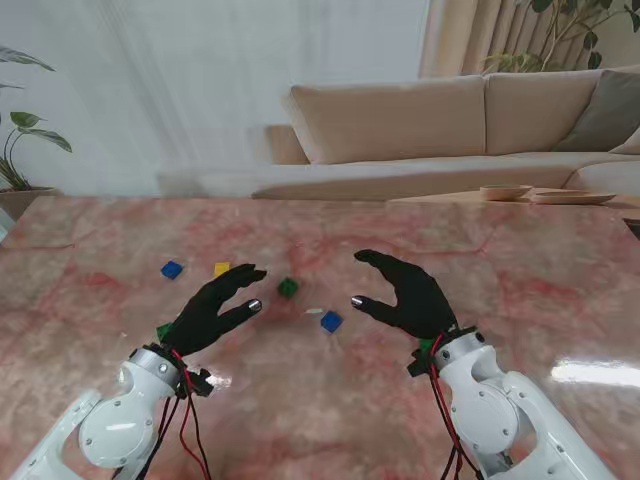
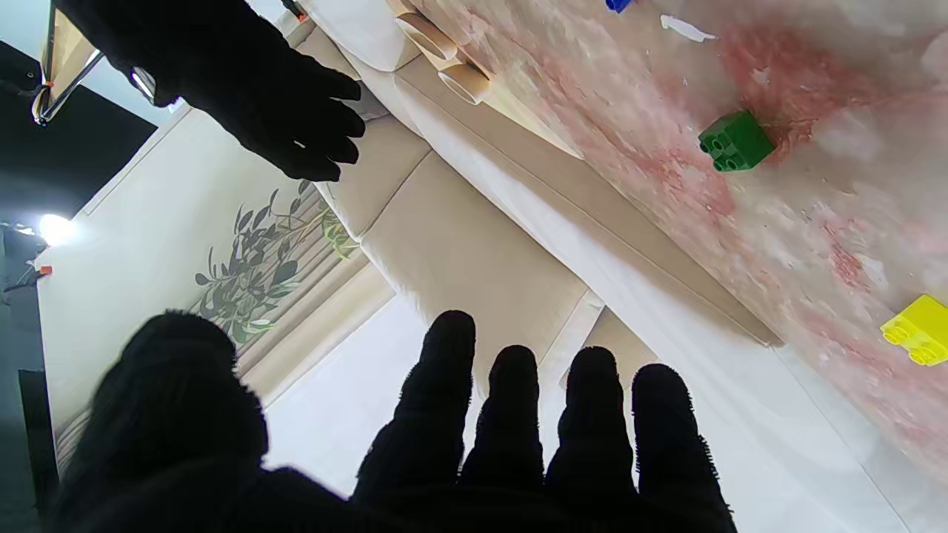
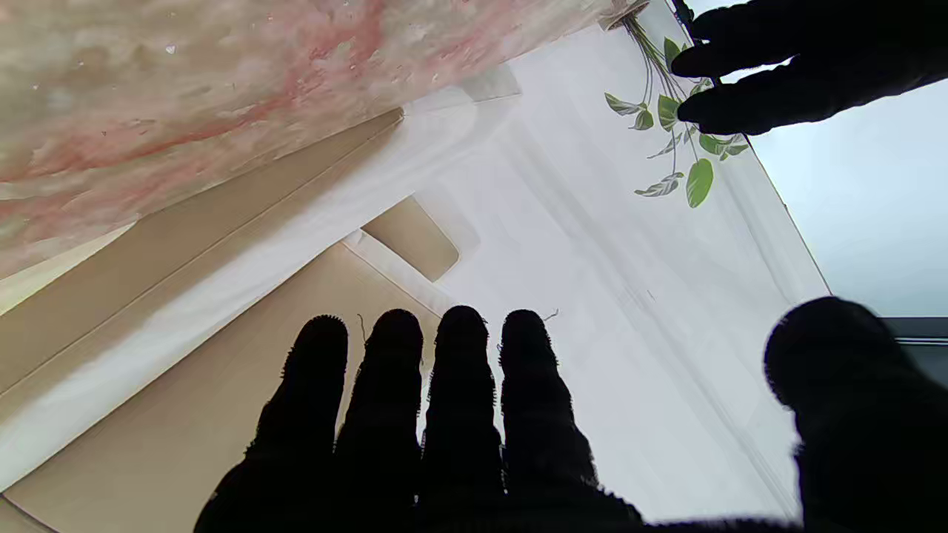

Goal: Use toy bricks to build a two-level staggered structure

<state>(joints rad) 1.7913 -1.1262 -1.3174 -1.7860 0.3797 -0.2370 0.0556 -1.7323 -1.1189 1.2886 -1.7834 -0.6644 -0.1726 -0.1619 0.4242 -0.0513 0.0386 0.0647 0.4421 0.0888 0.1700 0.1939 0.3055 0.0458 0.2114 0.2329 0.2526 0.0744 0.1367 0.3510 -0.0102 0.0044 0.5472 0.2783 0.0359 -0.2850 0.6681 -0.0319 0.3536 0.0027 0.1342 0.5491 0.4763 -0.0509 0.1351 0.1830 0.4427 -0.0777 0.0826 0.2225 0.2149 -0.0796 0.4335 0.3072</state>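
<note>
Two blue bricks (apart), two green bricks, one yellow brick

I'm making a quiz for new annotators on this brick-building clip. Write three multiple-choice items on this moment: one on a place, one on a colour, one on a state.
1. Where is the dark green brick?
A. Between the two robot hands
B. On the sofa
C. Stacked on the yellow brick

2. What colour is the brick farthest to the left?
A. Red
B. Blue
C. White

3. What does the left robot hand hold?
A. A yellow brick
B. Two bricks
C. Nothing

Answers: 1 A, it lies on the table between the left and right robot hand. 2 B, the blue brick sits left of the yellow brick. 3 C, its fingers are spread and empty.
</note>
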